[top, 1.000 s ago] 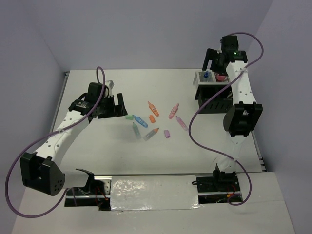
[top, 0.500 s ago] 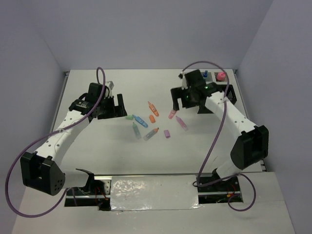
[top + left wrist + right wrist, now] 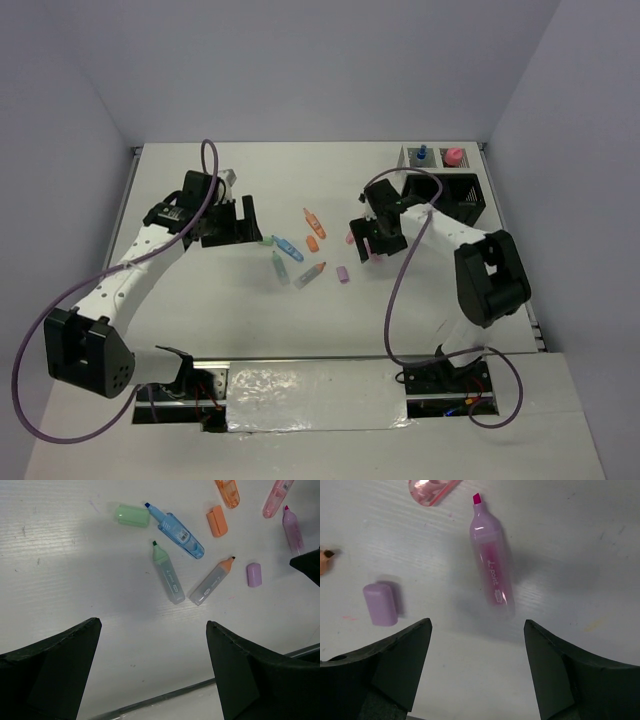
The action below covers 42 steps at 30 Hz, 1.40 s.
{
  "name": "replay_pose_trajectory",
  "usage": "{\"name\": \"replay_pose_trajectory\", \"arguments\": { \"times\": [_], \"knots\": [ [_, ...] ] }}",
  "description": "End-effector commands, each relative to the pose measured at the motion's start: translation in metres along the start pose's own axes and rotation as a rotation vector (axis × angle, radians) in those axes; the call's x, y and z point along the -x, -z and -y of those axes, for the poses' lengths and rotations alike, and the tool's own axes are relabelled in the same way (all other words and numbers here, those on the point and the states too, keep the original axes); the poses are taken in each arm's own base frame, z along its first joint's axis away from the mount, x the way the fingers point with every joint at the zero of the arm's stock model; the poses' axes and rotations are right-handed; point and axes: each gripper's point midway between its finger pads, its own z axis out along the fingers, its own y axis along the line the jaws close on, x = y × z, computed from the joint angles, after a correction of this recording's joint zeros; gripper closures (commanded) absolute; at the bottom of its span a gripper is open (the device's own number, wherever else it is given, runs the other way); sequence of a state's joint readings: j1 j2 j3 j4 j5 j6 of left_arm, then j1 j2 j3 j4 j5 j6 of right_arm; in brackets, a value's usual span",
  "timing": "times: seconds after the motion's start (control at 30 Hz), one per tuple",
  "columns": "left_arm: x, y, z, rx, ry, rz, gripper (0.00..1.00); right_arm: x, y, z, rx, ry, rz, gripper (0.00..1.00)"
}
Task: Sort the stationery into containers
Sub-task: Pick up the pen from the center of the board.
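Several stubby markers and caps lie mid-table. My right gripper (image 3: 367, 241) is open and low over the purple marker (image 3: 492, 575), which lies just ahead of its fingertips (image 3: 477, 623). A purple cap (image 3: 381, 603) lies to its left and a pink marker (image 3: 432, 487) beyond. My left gripper (image 3: 245, 222) is open and empty (image 3: 153, 625). Ahead of it lie a green marker (image 3: 167, 572), a blue marker (image 3: 177, 529), a green cap (image 3: 132, 516), an orange-tipped marker (image 3: 212, 581), an orange cap (image 3: 217, 521) and an orange marker (image 3: 227, 491).
The black slatted organiser (image 3: 458, 196) stands at the back right. The white mesh tray (image 3: 410, 158) behind it holds a blue-capped bottle (image 3: 422, 153) and a pink item (image 3: 454, 156). Purple cables loop over both arms.
My right arm has swung from above the white tray at the back right down and left to the purple marker. My left arm has barely moved.
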<state>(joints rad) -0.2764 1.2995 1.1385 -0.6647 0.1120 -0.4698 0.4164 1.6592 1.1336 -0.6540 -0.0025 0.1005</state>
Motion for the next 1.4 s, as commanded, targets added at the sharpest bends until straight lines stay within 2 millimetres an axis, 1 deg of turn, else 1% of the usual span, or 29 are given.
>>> {"name": "replay_pose_trajectory", "arguments": {
  "times": [0.0, 0.07, 0.23, 0.3, 0.43, 0.47, 0.53, 0.63, 0.67, 0.7, 0.73, 0.77, 0.8, 0.83, 0.9, 0.93, 0.97, 1.0, 1.03, 1.07, 1.1, 1.13, 1.17, 1.2, 1.23, 1.27, 1.3, 1.33, 1.37],
  "knots": [
    [-0.003, -0.006, 0.002, -0.032, -0.025, -0.02, 0.01, 0.026, -0.013, 0.0, -0.015, 0.03, 0.053, 0.19],
    [-0.004, -0.007, 0.002, -0.033, -0.034, -0.028, 0.01, 0.03, -0.019, 0.001, -0.024, 0.031, 0.049, 0.2],
    [-0.01, -0.006, 0.002, -0.042, -0.047, -0.044, 0.01, 0.026, -0.038, 0.007, -0.058, 0.036, 0.024, 0.23],
    [-0.012, -0.006, 0.002, -0.044, -0.049, -0.051, 0.01, 0.027, -0.042, 0.009, -0.067, 0.034, 0.03, 0.26],
    [-0.015, -0.007, 0.0, -0.04, -0.056, -0.061, 0.01, 0.022, -0.051, 0.008, -0.062, 0.024, 0.008, 0.38],
    [-0.014, -0.007, 0.0, -0.039, -0.061, -0.061, 0.01, 0.017, -0.054, 0.005, -0.045, 0.025, -0.006, 0.43],
    [-0.01, -0.006, 0.002, -0.041, -0.063, -0.055, 0.01, 0.014, -0.057, 0.004, -0.04, 0.017, -0.005, 0.46],
    [-0.006, -0.006, 0.004, -0.045, -0.063, -0.048, 0.01, 0.005, -0.059, 0.004, -0.04, 0.017, -0.024, 0.58],
    [-0.004, -0.005, 0.006, -0.049, -0.056, -0.047, 0.01, 0.004, -0.058, 0.002, -0.032, 0.012, -0.022, 0.69],
    [-0.004, -0.007, 0.005, -0.043, -0.051, -0.049, 0.01, 0.007, -0.054, -0.003, -0.004, 0.004, -0.003, 0.88],
    [-0.001, -0.006, 0.005, -0.034, -0.042, -0.046, 0.01, 0.001, -0.053, -0.006, 0.012, -0.014, -0.006, 1.0],
    [0.001, -0.007, 0.005, -0.012, -0.029, -0.043, 0.01, 0.0, -0.05, -0.011, 0.036, -0.045, -0.003, 1.0],
    [0.002, -0.009, 0.005, 0.007, -0.024, -0.062, 0.01, 0.004, -0.039, -0.019, 0.079, -0.054, 0.025, 1.0],
    [0.001, -0.011, 0.007, 0.025, -0.02, -0.076, 0.01, -0.005, -0.036, -0.019, 0.084, -0.071, 0.013, 1.0],
    [-0.001, -0.016, 0.023, 0.071, -0.036, -0.104, 0.01, -0.01, -0.023, -0.021, 0.085, -0.131, 0.02, 1.0],
    [-0.013, -0.025, 0.04, 0.076, -0.041, -0.146, 0.01, -0.014, -0.009, -0.021, 0.086, -0.173, 0.04, 1.0],
    [-0.012, -0.021, 0.053, 0.056, -0.04, -0.138, 0.01, -0.014, -0.001, -0.02, 0.084, -0.192, 0.063, 1.0],
    [-0.012, -0.028, 0.065, 0.049, -0.04, -0.155, 0.01, -0.018, 0.007, -0.019, 0.079, -0.212, 0.07, 1.0],
    [-0.014, -0.034, 0.074, 0.06, -0.008, -0.16, 0.01, -0.018, 0.023, -0.013, 0.053, -0.235, 0.116, 1.0],
    [-0.019, -0.037, 0.089, 0.054, -0.022, -0.164, 0.01, -0.02, 0.031, -0.011, 0.04, -0.259, 0.133, 1.0],
    [-0.016, -0.046, 0.1, 0.066, -0.023, -0.161, 0.01, -0.026, 0.041, -0.005, 0.007, -0.298, 0.132, 1.0],
    [-0.02, -0.049, 0.108, 0.078, -0.021, -0.172, 0.01, -0.03, 0.048, 0.0, -0.014, -0.322, 0.142, 1.0],
    [-0.028, -0.051, 0.125, 0.072, -0.024, -0.179, 0.01, -0.027, 0.066, 0.005, -0.035, -0.343, 0.197, 1.0],
    [-0.026, -0.059, 0.14, 0.076, -0.029, -0.175, 0.01, -0.037, 0.074, 0.009, -0.056, -0.368, 0.18, 1.0],
    [-0.03, -0.062, 0.142, 0.115, -0.021, -0.176, 0.01, -0.04, 0.081, 0.012, -0.068, -0.379, 0.189, 1.0],
    [-0.037, -0.064, 0.157, 0.111, -0.042, -0.178, 0.01, -0.041, 0.094, 0.011, -0.045, -0.387, 0.22, 1.0],
    [-0.038, -0.075, 0.165, 0.128, -0.049, -0.176, 0.01, -0.047, 0.099, 0.011, -0.038, -0.392, 0.208, 1.0],
    [-0.041, -0.08, 0.17, 0.138, -0.035, -0.18, 0.02, -0.051, 0.105, 0.013, -0.043, -0.407, 0.207, 1.0],
    [-0.053, -0.091, 0.175, 0.153, -0.045, -0.2, 0.03, -0.058, 0.116, 0.017, -0.058, -0.426, 0.219, 1.0]
  ]
}}
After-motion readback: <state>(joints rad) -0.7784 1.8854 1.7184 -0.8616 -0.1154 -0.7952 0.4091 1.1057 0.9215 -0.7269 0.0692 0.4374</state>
